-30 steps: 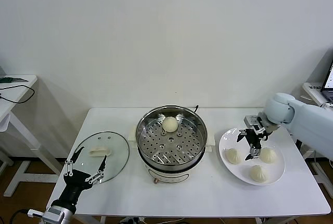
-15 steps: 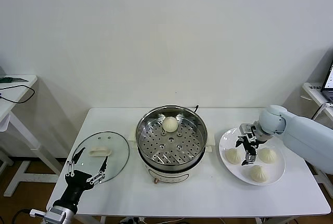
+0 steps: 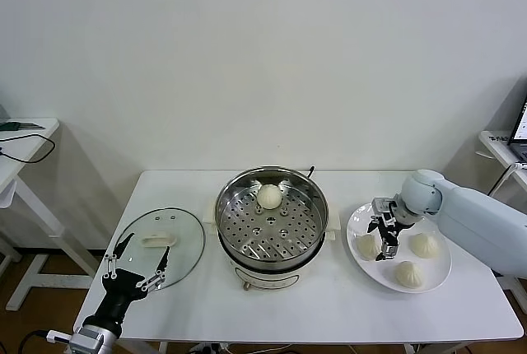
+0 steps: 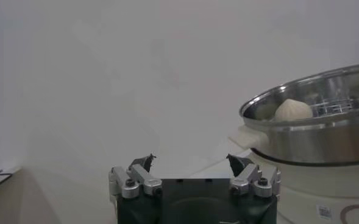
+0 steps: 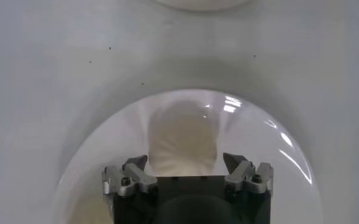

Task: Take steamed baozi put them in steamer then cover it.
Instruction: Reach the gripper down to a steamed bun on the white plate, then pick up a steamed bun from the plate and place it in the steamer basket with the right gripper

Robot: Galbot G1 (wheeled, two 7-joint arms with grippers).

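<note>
Head view shows the right hand (image 3: pixel 384 238) low over the flat white plate (image 3: pixel 435 278) on the white desk (image 3: pixel 329 305), its fingers wide open and straddling the leftmost small cream-white pleated bun (image 3: pixel 367 246), grip not clear; two more buns (image 3: pixel 424 244) lie beside it; a fourth bun (image 3: pixel 268 196) sits on the perforated tray in the shiny round steel steamer pot (image 3: pixel 272 221); the clear glass lid (image 3: pixel 169 243) lies flat left of the pot; the left hand (image 3: pixel 136 267) waits wide open and empty at the lid's near edge.
</note>
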